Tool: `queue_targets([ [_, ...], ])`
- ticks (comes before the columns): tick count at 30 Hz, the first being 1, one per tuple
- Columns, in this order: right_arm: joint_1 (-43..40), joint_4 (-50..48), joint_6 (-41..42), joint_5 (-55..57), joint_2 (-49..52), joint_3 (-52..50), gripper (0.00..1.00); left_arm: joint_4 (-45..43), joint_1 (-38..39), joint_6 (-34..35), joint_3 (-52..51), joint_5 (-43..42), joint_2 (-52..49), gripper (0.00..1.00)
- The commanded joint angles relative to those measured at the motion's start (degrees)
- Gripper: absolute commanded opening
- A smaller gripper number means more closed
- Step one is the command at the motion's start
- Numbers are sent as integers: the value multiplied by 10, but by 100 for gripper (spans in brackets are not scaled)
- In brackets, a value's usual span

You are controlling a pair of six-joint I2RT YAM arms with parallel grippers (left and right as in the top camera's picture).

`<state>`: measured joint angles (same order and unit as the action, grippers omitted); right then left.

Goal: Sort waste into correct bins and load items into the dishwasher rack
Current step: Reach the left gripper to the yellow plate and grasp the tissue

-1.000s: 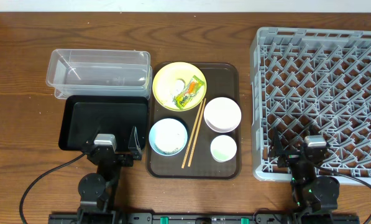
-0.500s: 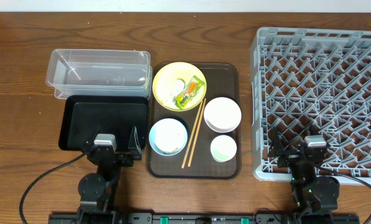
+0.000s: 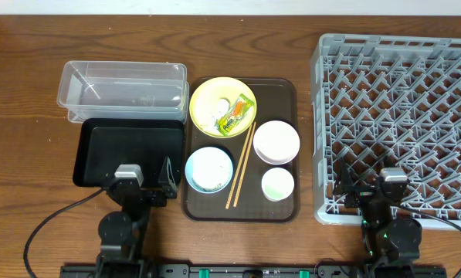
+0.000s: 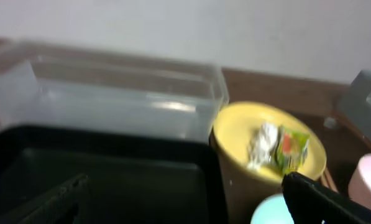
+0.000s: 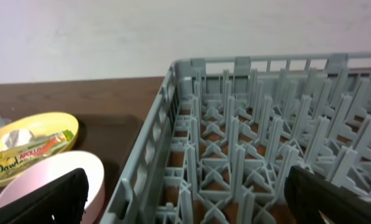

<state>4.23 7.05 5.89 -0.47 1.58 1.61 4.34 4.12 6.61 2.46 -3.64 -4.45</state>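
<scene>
left gripper (image 3: 136, 179) shifted slightly, wide like right gripper (image 3: 377, 184); two bowls (image 3: 209, 169) (image 3: 276, 142), two chopsticks (image 3: 241, 166), one plate (image 3: 205, 96).

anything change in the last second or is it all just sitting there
Almost nothing. The left gripper seems to have edged slightly downward, jaws open and empty. The right gripper, also open, held its place. Everything on the serving tray, the tub, the black tray and the rack stayed put.

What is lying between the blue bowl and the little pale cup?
The two wooden chopsticks lie slanted between the light blue bowl and the small pale cup; the overhead view shows it.
</scene>
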Motion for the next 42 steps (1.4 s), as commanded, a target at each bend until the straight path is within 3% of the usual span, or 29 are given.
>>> queue_targets([
  [1, -9, 38, 9, 12, 29, 39, 99, 30, -3, 23, 32, 0, -43, 100],
  [6, -9, 78, 9, 48, 114, 113, 99, 79, -3, 22, 133, 0, -150, 100],
  [13, -9, 163, 9, 51, 311, 275, 99, 177, -3, 20, 316, -33, -360, 100],
  [20, -9, 321, 9, 50, 496, 451, 99, 365, -3, 20, 508, -64, -555, 100],
  [25, -9, 356, 9, 49, 565, 502, 99, 459, -3, 21, 591, -62, -631, 100],
  [31, -8, 356, 9, 41, 576, 504, 99, 414, -3, 21, 594, -86, -640, 100],
  [42, -8, 355, 9, 41, 575, 504, 99, 151, 72, -43, 594, -102, -714, 98],
])
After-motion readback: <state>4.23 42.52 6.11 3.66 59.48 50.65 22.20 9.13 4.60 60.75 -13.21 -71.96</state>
